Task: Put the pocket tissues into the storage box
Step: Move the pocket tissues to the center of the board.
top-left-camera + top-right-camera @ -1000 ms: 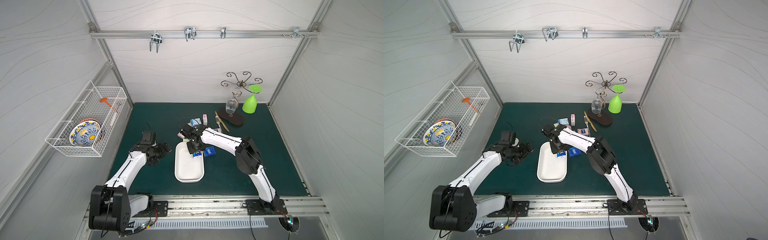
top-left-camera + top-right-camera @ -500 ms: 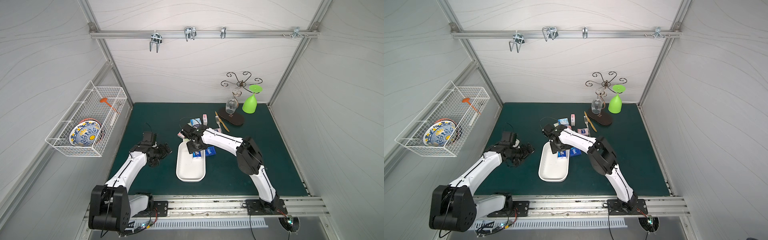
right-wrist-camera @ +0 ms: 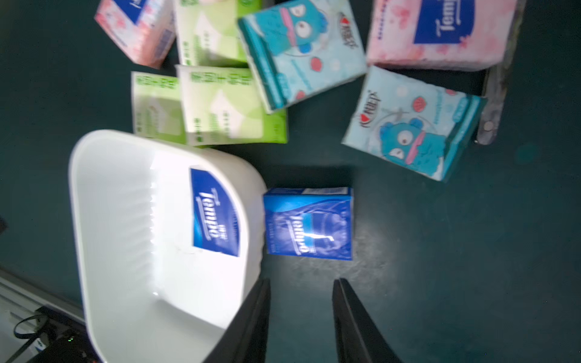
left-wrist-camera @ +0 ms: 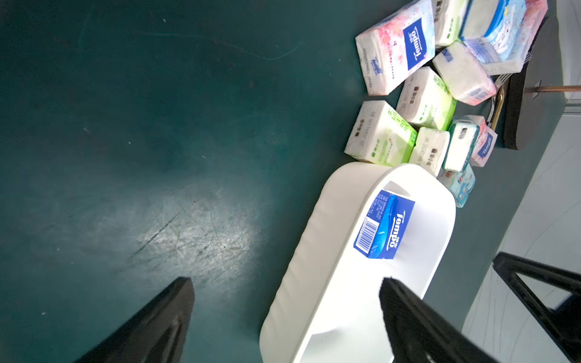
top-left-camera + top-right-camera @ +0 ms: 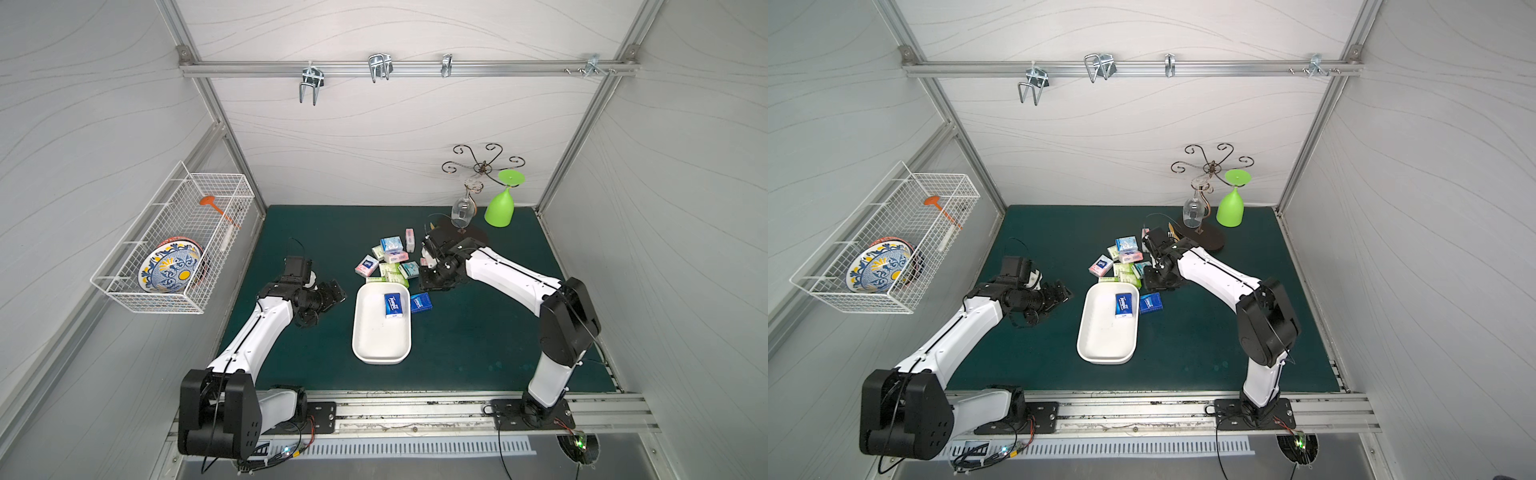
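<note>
Watching a top view, I am seeing one dark blue pack (image 5: pixel 392 305) lying flat in the storage box (image 5: pixel 360 332), with the other pocket tissues (image 5: pixel 390 259), glossy and soft, crowding its far end. Left wrist: my left gripper (image 4: pixel 284 283) is hanging wide apart, empty. Right wrist: my right gripper (image 3: pixel 301 281) is standing narrowly parted, empty, likely lining up the second blue pack (image 3: pixel 308 224) just beside the box.
</note>
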You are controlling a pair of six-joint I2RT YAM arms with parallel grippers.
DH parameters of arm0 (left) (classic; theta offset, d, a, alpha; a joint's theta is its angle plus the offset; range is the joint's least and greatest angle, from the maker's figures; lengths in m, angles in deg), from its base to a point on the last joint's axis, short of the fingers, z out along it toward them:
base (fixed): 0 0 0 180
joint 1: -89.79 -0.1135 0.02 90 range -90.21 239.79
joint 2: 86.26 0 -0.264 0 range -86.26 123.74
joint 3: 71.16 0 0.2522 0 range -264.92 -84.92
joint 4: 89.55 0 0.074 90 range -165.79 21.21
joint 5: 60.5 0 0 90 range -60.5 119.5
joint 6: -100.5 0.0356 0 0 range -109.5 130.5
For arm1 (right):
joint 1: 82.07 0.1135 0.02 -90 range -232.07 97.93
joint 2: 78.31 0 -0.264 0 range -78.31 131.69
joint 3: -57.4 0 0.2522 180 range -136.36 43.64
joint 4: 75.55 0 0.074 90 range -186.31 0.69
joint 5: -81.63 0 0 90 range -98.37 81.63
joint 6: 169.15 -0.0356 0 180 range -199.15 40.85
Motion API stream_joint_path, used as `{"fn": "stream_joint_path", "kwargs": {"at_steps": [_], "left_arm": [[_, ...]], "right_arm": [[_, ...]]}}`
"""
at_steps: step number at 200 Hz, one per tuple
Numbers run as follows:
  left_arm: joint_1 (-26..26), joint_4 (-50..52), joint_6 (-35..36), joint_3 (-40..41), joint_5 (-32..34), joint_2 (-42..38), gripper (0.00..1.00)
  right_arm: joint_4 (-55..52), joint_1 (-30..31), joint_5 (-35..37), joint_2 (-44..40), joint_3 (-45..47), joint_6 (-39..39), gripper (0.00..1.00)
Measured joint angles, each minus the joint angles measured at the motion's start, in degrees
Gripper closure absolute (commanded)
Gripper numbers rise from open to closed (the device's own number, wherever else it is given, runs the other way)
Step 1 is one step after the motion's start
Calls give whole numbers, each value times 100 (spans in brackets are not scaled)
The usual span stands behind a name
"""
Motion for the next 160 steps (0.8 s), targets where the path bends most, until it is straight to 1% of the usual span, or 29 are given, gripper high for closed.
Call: {"fn": "stream_joint_path", "kwargs": {"at_steps": [22, 73, 115, 160], "left_arm": [[0, 7, 52, 0, -15, 7, 3], [0, 7, 79, 33, 17, 2, 4], [0, 48, 79, 96, 57, -2, 4], [0, 48, 74, 96, 136, -4, 4]], "right_arm": [[162, -243, -275, 177, 92, 328, 67], [640, -229, -850, 839, -291, 815, 66], [787, -229, -970, 1292, -560, 1056, 63], [848, -229, -1001, 1318, -334, 1147, 60]]}}
